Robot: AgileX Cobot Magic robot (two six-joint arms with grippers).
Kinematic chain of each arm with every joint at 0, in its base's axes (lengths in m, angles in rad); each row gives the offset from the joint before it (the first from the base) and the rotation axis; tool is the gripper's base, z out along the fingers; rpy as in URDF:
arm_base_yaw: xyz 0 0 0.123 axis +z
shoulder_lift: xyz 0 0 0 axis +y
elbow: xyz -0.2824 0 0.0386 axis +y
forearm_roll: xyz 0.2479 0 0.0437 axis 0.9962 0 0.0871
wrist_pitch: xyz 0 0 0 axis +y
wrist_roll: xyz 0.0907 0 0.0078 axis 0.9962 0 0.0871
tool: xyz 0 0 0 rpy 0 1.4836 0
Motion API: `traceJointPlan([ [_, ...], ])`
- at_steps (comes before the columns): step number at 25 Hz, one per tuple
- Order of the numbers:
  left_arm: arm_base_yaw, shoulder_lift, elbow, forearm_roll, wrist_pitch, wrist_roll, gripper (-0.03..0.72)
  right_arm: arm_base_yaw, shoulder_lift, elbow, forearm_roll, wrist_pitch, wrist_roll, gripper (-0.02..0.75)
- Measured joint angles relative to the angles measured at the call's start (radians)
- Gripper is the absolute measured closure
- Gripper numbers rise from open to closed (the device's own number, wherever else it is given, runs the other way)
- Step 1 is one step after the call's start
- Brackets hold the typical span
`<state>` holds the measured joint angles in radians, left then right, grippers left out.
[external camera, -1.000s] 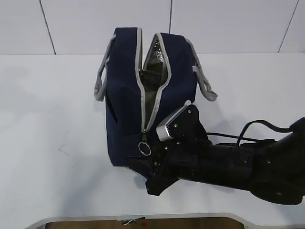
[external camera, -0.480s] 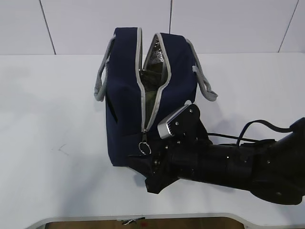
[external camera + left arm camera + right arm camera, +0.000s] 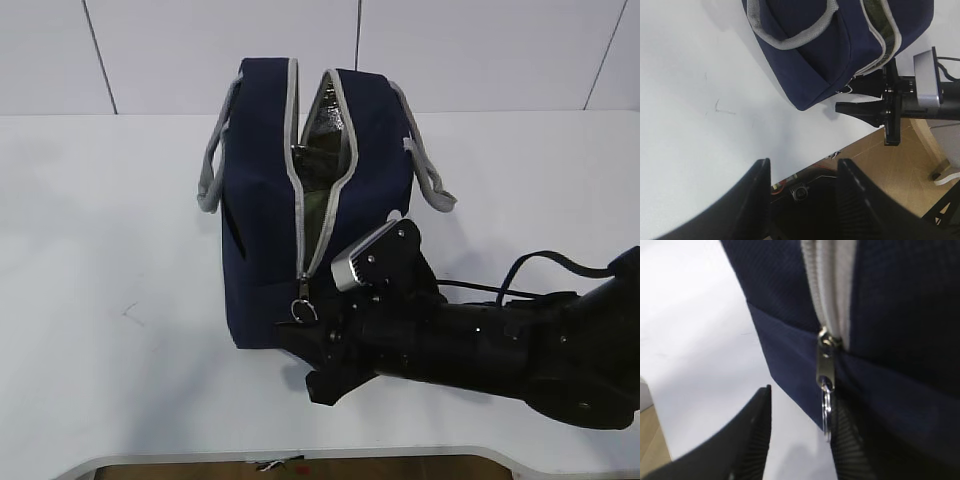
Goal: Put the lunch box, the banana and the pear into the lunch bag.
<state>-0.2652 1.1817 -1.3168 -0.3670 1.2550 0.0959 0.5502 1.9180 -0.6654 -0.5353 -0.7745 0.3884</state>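
Lunch bag near table edge, right fingers apart astride ring pull, left fingers parted.

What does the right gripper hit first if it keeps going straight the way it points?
Probably the metal ring pull of the grey zipper on the navy-blue fabric lunch bag: it hangs just ahead, by one of the right gripper fingers. Depth is unclear.

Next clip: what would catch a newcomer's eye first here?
The navy lunch bag standing mid-table, its grey zipper parted along the top so the dark inside shows. Next, the black right gripper low at the bag's near end, its fingers either side of the metal ring pull.
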Motion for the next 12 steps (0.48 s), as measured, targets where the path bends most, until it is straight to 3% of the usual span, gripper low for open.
traceJointPlan([
  [6,0.0,0.0,0.0,0.0,0.0,0.0,0.361,0.0,0.0,0.0,0.004,0.004,0.0,0.447],
  [12,0.0,0.0,0.0,0.0,0.0,-0.001,0.361,0.0,0.0,0.0,0.011,0.006,0.0,0.545],
])
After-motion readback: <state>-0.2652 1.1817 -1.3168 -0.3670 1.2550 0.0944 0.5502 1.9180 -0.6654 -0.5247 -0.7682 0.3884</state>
